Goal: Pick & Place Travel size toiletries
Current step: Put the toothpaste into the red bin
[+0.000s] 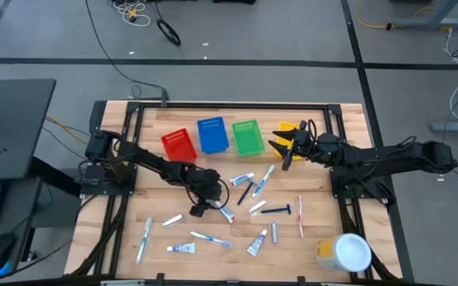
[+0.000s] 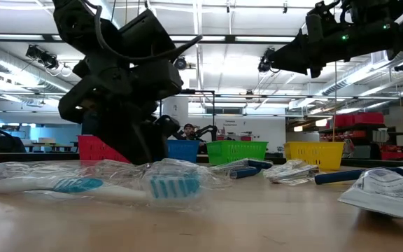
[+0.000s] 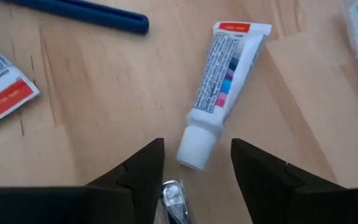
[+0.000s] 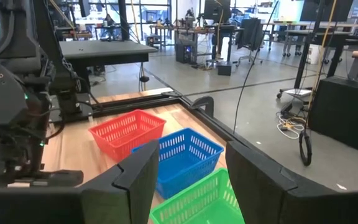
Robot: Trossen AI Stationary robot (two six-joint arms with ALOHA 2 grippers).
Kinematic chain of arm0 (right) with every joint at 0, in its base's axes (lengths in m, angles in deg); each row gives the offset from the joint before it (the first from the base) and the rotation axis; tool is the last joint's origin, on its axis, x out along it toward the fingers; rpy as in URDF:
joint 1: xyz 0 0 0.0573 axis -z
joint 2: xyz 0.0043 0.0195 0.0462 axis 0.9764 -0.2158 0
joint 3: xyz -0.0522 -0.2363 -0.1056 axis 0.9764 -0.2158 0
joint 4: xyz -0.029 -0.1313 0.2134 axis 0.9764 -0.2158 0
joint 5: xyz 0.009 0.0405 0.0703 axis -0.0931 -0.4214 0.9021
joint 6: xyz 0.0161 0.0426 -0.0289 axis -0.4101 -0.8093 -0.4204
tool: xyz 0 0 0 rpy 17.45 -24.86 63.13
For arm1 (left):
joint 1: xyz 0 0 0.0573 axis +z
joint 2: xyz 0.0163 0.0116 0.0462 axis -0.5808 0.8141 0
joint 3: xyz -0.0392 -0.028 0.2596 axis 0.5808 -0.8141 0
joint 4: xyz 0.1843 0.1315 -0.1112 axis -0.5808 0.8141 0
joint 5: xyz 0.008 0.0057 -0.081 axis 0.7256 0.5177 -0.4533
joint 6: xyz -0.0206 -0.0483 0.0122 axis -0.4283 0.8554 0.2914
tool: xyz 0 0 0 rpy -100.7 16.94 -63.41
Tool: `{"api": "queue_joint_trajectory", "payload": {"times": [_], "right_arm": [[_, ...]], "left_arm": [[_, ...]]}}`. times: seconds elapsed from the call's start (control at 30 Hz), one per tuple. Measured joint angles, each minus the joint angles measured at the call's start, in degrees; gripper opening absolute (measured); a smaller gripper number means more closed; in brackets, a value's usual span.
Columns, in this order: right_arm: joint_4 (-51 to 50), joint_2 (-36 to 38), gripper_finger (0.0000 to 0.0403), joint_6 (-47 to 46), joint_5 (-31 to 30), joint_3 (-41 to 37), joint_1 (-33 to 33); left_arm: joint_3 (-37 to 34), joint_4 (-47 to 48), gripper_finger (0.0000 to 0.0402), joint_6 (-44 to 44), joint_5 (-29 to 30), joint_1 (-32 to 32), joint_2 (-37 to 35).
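Note:
Travel size toiletries lie scattered on the wooden table [image 1: 133, 199]: white toothpaste tubes, toothbrushes and razors. My left gripper [image 1: 201, 205] is low over the table's middle and open. One white tube [image 3: 222, 74] with a red end lies flat, and its white cap [image 3: 196, 148] sits in the gap between the two fingers [image 3: 143, 171], clear of both. My right gripper [image 1: 285, 148] waits open above the yellow bin [image 1: 286, 129] at the far right and holds nothing.
Red [image 1: 178, 143], blue [image 1: 212, 134] and green [image 1: 247, 137] bins stand in a row at the far side. A yellow tub with a white lid [image 1: 345, 253] stands at the near right. A blue handle [image 3: 79, 12] and another tube [image 3: 5, 93] lie near my left gripper.

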Motion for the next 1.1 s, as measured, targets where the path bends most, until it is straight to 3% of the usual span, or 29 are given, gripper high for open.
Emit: {"api": "queue_joint_trajectory", "payload": {"times": [0.5, 0.83, 1.1], "right_arm": [[0.0, 0.0, 0.0197, 0.0, 0.0, 0.0, 0.0], [0.0, 0.0, 0.0197, 0.0, 0.0, 0.0, 0.0], [-0.5, 0.0, 0.0197, 0.0, 0.1, 0.0, 0.0]], "left_arm": [[0.0, -0.7, 0.0066, -3.1, 0.8, 0.0, 0.0], [0.0, -0.7, 0.0064, -3.8, 3.2, 0.0, -0.6], [0.0, 5.2, 0.0055, -3.8, 11.5, 1.7, -7.5]]}}
